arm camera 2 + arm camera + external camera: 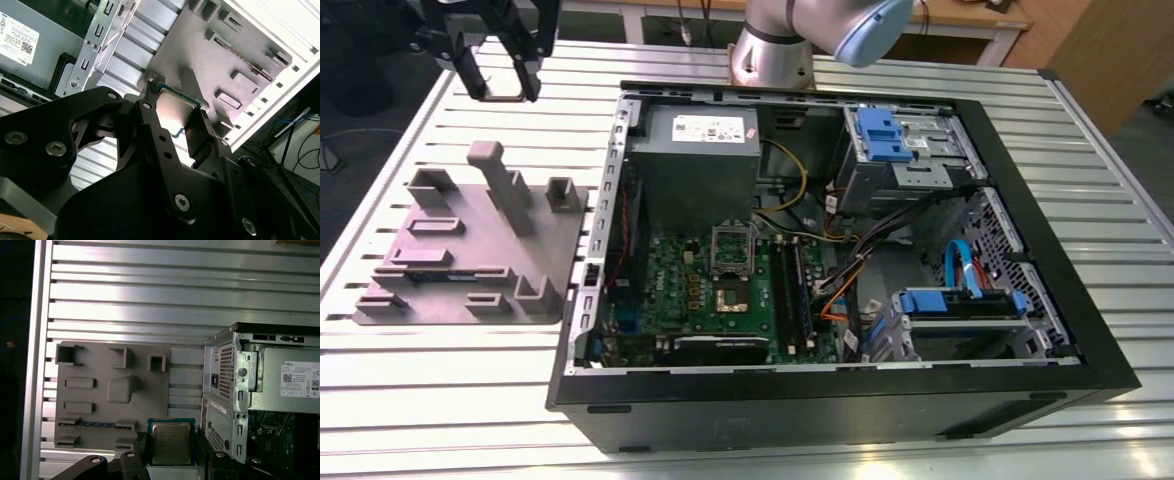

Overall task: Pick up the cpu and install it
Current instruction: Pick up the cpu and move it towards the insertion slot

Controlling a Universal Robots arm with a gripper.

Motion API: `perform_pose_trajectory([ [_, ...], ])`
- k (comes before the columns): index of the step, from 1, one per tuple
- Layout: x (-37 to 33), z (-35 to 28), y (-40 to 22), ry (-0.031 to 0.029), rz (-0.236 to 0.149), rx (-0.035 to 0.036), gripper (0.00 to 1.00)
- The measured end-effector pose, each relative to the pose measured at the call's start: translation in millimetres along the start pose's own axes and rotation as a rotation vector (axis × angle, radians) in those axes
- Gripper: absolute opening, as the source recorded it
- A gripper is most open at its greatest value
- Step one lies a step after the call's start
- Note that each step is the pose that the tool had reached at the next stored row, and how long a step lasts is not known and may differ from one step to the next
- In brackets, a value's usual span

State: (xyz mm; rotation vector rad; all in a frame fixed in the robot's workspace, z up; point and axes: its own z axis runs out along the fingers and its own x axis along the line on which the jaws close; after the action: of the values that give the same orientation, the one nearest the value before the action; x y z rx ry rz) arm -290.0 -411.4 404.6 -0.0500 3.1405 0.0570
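The cpu (171, 442) is a small square chip with a silver top and a thin green edge. In both wrist views my gripper (171, 452) is shut on it, one black finger (141, 446) against each side. The second wrist view shows the cpu (175, 111) from a slant, held between the same black fingers (197, 135). In the exterior view my gripper (499, 88) hangs high above the table, over the far end of the grey fixture plate (467, 250) and on the exterior view's left of the open computer case (1067, 290). The motherboard's cpu socket (731, 262) sits mid-board with its frame raised.
The grey power supply (696, 160) fills the case's far left corner, and black memory slots (787, 285) run beside the socket. Blue drive bays (894, 140) and cables occupy the right half. The fixture plate carries raised blocks and a memory stick (95, 424). Slatted metal table (480, 360) surrounds everything.
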Motion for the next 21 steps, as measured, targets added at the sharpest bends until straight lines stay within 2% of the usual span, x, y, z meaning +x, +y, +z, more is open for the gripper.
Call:
perform_pose_trajectory([
  [3, -3.2, 0.0, -0.1, 0.0000, 0.000, 0.0000, 0.47],
  [13, -20.1, 0.1, -0.6, -0.0001, 0.000, 0.0000, 0.47],
  [21, -28.6, 0.1, -0.9, 0.0000, 0.000, 0.0000, 0.47],
])
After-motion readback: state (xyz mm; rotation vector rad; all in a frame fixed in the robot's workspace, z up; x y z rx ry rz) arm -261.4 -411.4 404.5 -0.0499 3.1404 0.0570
